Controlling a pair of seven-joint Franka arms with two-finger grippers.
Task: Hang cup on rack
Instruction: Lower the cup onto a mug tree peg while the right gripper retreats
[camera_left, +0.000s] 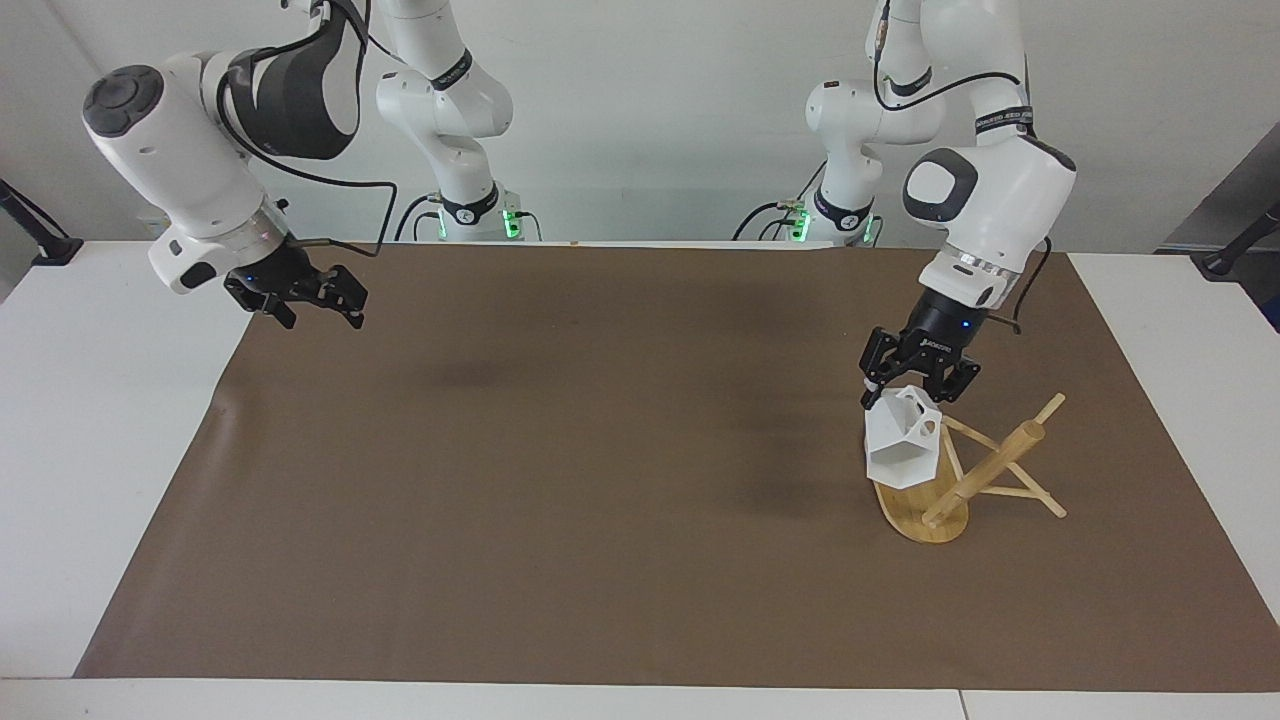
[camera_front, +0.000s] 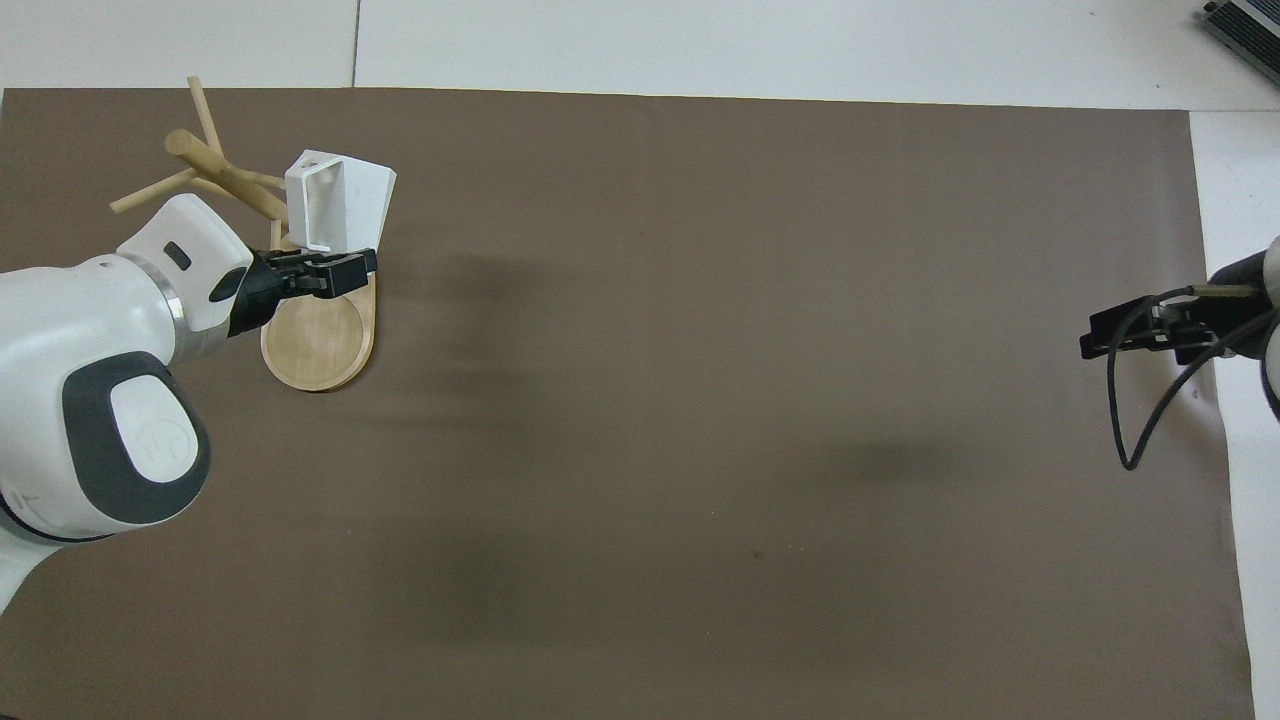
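A brown mat (camera_left: 600, 480) covers most of the white table (camera_left: 90, 440), reaching nearly to the lower edge of the facing view and leaving white strips at both sides. A slight crease lifts its edge at the middle left of that view. At the upper left, a pale socket block (camera_left: 185, 213) sits against the wall, almost hidden behind the right arm. Black clamp arms (camera_left: 35, 235) enter at both side edges.
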